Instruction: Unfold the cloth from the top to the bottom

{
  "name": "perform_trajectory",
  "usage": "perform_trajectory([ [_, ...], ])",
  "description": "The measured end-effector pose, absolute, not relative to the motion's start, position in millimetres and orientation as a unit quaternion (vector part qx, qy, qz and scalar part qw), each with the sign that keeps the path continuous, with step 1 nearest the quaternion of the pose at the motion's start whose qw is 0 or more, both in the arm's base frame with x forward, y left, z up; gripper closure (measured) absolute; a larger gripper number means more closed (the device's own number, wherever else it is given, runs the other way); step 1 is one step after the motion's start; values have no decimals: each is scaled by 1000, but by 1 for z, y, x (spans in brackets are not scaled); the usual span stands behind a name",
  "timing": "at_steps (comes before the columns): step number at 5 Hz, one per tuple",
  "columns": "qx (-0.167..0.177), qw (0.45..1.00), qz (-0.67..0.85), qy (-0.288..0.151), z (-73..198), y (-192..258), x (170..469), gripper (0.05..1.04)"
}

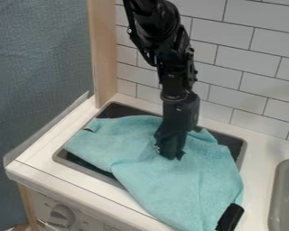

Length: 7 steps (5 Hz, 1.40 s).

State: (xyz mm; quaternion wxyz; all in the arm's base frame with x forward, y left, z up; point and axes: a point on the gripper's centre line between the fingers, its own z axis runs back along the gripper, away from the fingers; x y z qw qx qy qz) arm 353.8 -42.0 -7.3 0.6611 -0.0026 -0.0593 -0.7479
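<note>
Teal cloth (189,189) across the dark basin (114,110).
Black gripper (171,155) at its middle; whether it's grasping or released, I can't tell.

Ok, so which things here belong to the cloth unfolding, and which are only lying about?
For the job:
turquoise cloth
black gripper

Just there:
dark basin under the cloth
grey sink, at right
front knob
black object at the cloth's lower corner, use unclear

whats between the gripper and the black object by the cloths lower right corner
Just the turquoise cloth, lightly creased, spans the stretch from the gripper to the black object in the camera view.
</note>
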Motion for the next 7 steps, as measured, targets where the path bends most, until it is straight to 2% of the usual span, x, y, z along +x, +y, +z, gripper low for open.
perform_trajectory([
  [1, -5, 660, -749, -60, -8, -43, 353, 893],
  [2, -6, 661, -748, -62, -8, -43, 352, 993],
  [3, -7, 661, -747, -66, -7, -43, 351, 1021],
  [5, 19, 656, -749, -94, 21, -39, 339, 1028],
  [6, 30, 665, -738, -107, 39, -22, 324, 1028],
  [7, 30, 661, -742, -101, 42, -16, 308, 1028],
])
